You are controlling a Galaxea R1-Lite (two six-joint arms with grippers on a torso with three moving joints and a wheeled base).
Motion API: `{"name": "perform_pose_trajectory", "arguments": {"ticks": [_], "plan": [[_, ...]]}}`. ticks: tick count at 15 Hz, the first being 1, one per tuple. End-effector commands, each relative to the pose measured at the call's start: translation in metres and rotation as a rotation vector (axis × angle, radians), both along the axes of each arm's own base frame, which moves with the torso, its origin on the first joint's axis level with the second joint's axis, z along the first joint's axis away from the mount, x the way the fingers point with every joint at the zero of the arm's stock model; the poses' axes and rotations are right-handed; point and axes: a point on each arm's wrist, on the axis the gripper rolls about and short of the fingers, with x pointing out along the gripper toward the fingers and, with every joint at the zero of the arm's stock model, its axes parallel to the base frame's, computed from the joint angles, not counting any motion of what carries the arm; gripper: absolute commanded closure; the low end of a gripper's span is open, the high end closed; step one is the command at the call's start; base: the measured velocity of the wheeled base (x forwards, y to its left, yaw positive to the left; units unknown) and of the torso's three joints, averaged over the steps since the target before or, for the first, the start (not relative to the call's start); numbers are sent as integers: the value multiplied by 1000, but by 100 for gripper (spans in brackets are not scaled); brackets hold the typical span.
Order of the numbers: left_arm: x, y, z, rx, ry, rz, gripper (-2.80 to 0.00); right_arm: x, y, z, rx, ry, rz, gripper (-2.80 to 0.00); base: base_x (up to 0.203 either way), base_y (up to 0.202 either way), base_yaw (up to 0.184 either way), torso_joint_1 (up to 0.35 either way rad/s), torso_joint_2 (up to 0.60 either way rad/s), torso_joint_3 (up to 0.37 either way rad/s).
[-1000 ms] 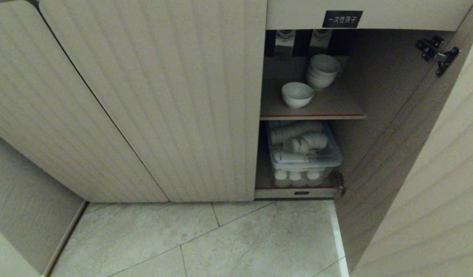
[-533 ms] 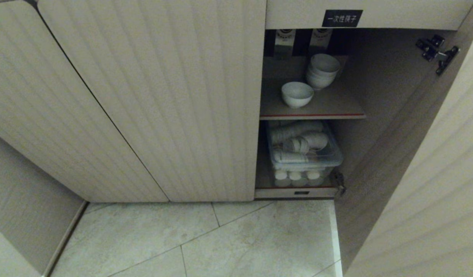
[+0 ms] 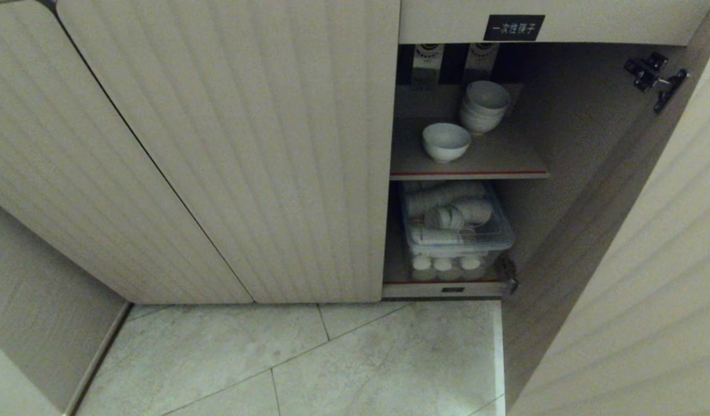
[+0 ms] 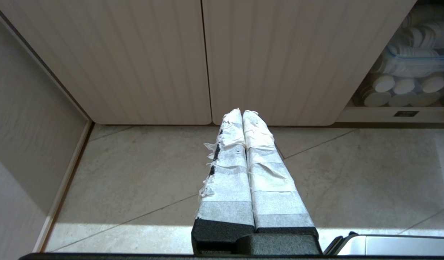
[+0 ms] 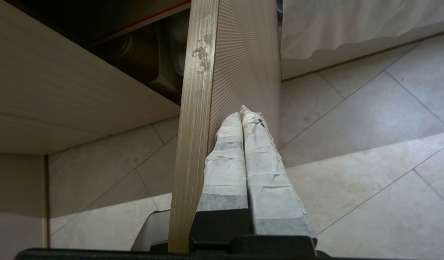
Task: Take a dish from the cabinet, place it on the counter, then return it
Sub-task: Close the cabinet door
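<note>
Head view shows pale floor tiles nearest the robot, with neither arm in sight. Beyond the tiles stands the cabinet, its ribbed doors on the left closed and its right-hand door swung open toward the camera. Inside the opening, the lowest level holds a clear plastic box of white cups lying on their sides, with more round white lids below it. Above that is a shelf with a red front edge. The dish sits upright near the front left of this shelf, alone and untouched. Behind it and to its right, close but apart, is a stack of bowls. Over the opening a black label with white characters is fixed to the cabinet front, and a dark hinge shows at the upper right.

In the left wrist view the left tool is clenched, its taped fingers pressed together, hanging over the floor in front of the closed doors and holding nothing.

In the right wrist view the right tool is likewise clenched and empty, its tips just beside the outer face of the open door, close to that door's edge; whether they touch it I cannot tell.
</note>
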Motion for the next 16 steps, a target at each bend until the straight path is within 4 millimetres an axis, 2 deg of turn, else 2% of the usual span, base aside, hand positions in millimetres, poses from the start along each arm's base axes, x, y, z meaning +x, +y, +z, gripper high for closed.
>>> {"name": "perform_pose_trajectory", "arguments": {"ticks": [1, 7, 16], "plan": [[0, 0, 0, 0, 0, 1, 0, 7, 0, -5, 25, 40, -8, 0, 0, 0, 0, 0, 0, 0], [0, 0, 0, 0, 0, 1, 0, 33, 1, -9, 99, 22, 8, 0, 0, 0, 0, 0, 0, 0], [0, 0, 0, 0, 0, 1, 0, 68, 8, -3, 277, -25, 187, 0, 0, 0, 0, 0, 0, 0]]}}
